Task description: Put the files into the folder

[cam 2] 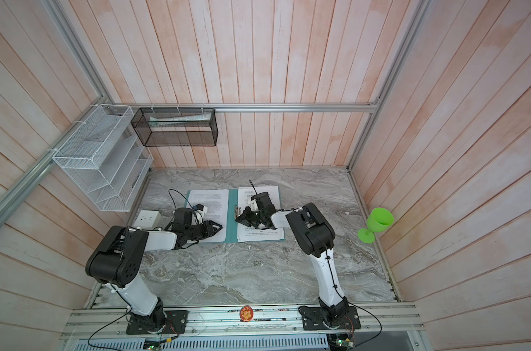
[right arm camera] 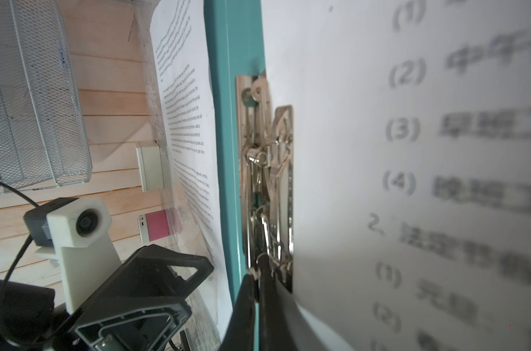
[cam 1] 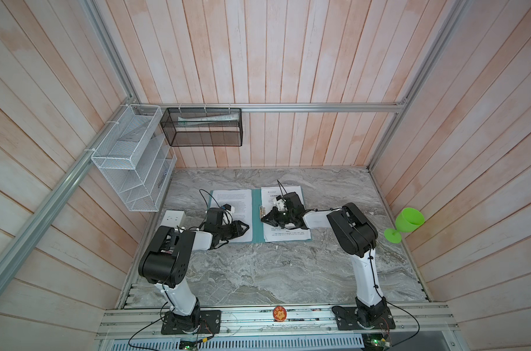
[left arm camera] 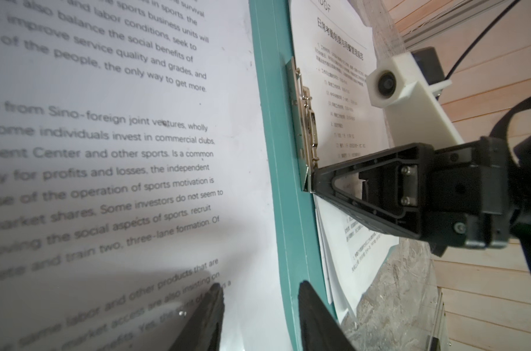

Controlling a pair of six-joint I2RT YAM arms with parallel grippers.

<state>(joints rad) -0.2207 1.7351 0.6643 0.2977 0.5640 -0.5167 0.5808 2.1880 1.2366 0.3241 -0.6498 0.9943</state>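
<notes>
**Folder lying open, both grippers at its spine**

The folder [cam 1: 256, 206] [cam 2: 233, 209] is lying open and flat toward the back of the marble table [cam 1: 273, 273]. The files are resting on both covers. One English-text sheet [cam 1: 232, 200] [left arm camera: 121, 152] is lying on the cover at the left arm's side. A few Chinese-text sheets [cam 1: 288, 235] [left arm camera: 343, 121] are lying on the other cover, their edge just beside the metal clip [cam 1: 262, 211] [right arm camera: 270, 182] along the spine.

The right gripper [cam 1: 262, 219] [right arm camera: 257, 282] is pressing its closed fingertips against the near end of that clip; whether they are pinching any part of it cannot be told. The left gripper [cam 1: 247, 227] [left arm camera: 258, 297] is hovering low with its jaws partly apart and holding nothing, one finger over the English sheet and one over the teal spine.

A white socket block [cam 1: 173, 218] is sitting beside the left arm, and a green goblet [cam 1: 405, 223] is leaning at the right wall. A white wire rack [cam 1: 133, 158] and a black mesh basket [cam 1: 202, 127] are hanging from the walls.
</notes>
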